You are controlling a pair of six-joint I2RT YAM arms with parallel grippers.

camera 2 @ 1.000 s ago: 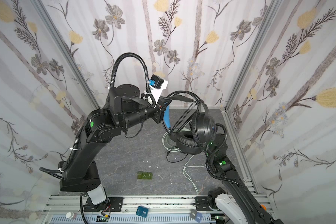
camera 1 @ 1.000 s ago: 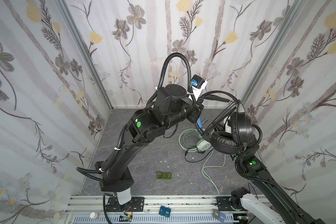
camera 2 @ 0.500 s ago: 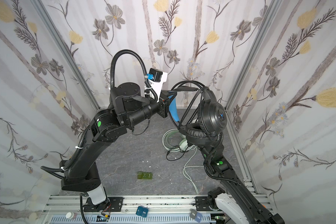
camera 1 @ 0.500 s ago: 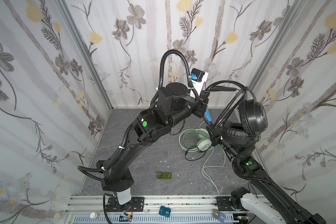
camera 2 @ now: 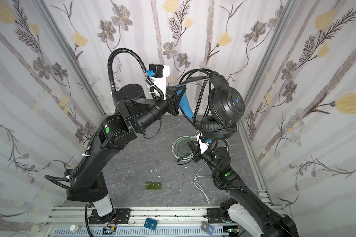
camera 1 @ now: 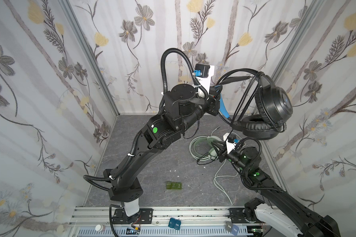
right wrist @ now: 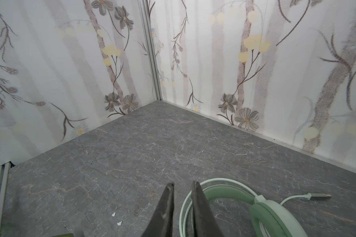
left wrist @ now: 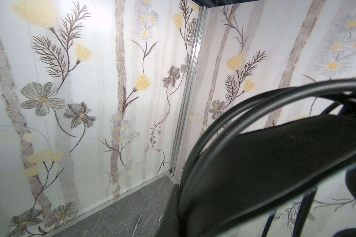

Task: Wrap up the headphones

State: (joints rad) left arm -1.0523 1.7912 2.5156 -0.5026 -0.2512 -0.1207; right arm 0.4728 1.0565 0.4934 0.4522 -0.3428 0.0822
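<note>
Your black headset (camera 1: 273,102) hangs in the air near the back right corner, its cable (camera 1: 237,71) looped over the headband. Your left gripper (camera 1: 218,92) is clamped on that headband at the blue lining. The green headset (right wrist: 271,215) lies on the table (right wrist: 132,143), with its cord (camera 1: 221,180) trailing toward the front. Your right gripper (right wrist: 182,184) sits just beside it, jaws slightly parted and holding nothing.

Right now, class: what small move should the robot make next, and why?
Probably the right claw should close on the black headset's dangling cable: the cable already loops over the headband, but its end still hangs free, and the right claw sits empty beside the mint headset, whose pale cable lies loose.
</note>
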